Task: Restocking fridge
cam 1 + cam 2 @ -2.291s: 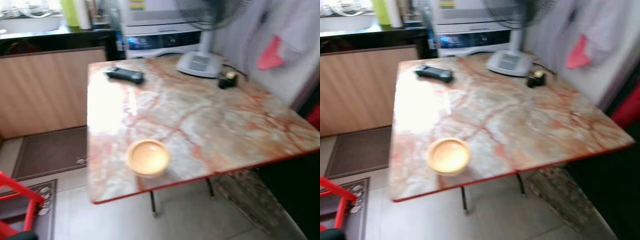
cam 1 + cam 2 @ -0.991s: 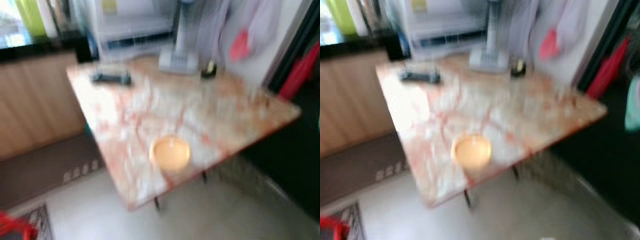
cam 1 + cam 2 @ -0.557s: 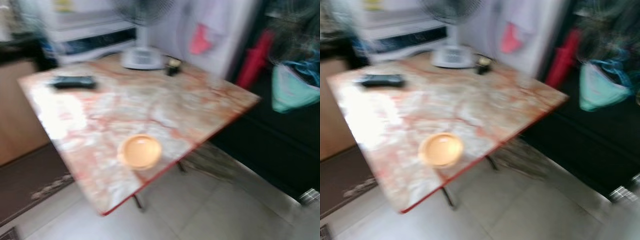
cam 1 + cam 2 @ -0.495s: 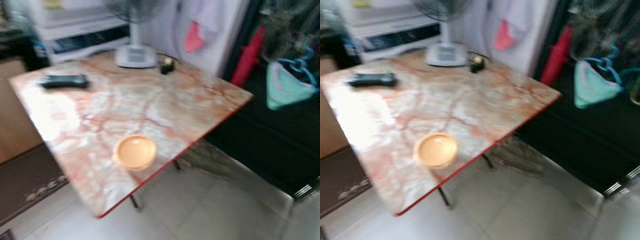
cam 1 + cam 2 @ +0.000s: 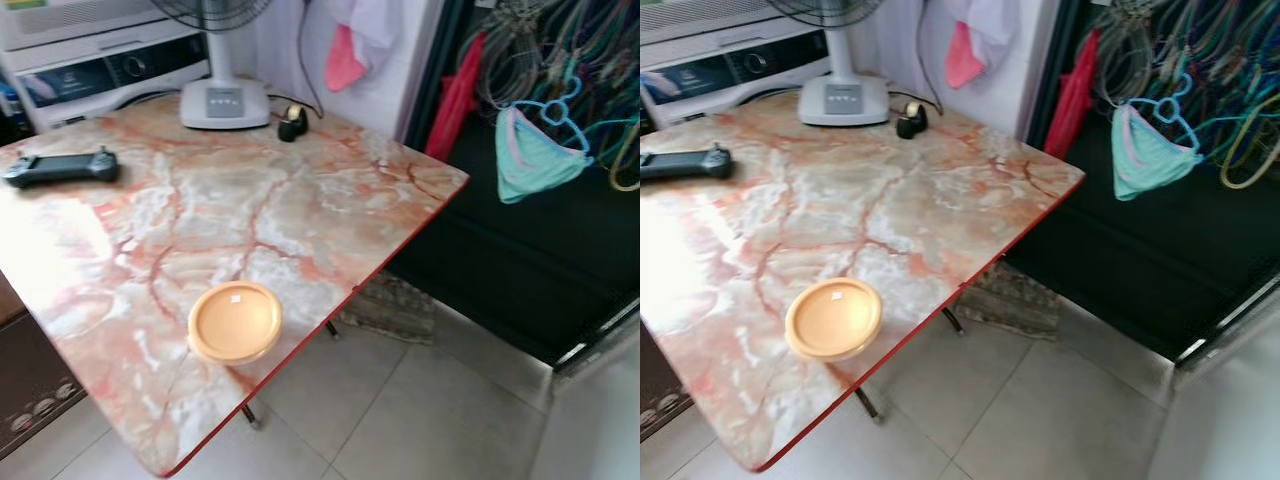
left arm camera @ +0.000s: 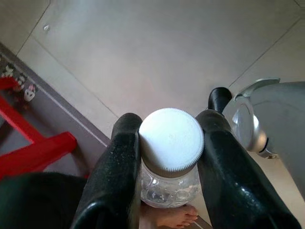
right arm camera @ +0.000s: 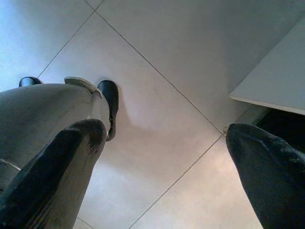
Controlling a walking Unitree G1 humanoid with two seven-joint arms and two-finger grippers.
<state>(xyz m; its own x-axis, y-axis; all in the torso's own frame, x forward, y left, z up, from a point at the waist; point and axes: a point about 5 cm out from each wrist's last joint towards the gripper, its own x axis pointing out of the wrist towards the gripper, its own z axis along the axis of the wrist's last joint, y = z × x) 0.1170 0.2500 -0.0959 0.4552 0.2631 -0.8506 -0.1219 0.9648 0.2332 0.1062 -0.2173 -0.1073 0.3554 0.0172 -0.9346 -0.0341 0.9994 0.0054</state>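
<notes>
From the head camera, a square tabletop of reddish-veined marble with a red edge [image 5: 300,200] stands on a pale tiled floor [image 5: 420,420]. A round, shallow container with an orange lid [image 5: 235,322] sits near the table's front edge. A black handheld game controller [image 5: 60,167] lies at the far left side, and the white base of a standing fan [image 5: 224,102] rests at the back, with a small black-and-yellow object [image 5: 292,122] just beside it. To the right, a turquoise garment on a blue hanger [image 5: 535,150] hangs before a dark doorway.

In the left wrist view, the left gripper [image 6: 170,157] points down at the floor, its two black fingers [image 6: 119,167] clamped on a clear glass jar with a white ribbed screw cap [image 6: 171,143]. A red metal frame [image 6: 33,148] stands on the floor below.

In the right wrist view, the right gripper [image 7: 162,167] hangs above pale floor tiles with its fingers [image 7: 262,176] spread wide apart and nothing between them.
</notes>
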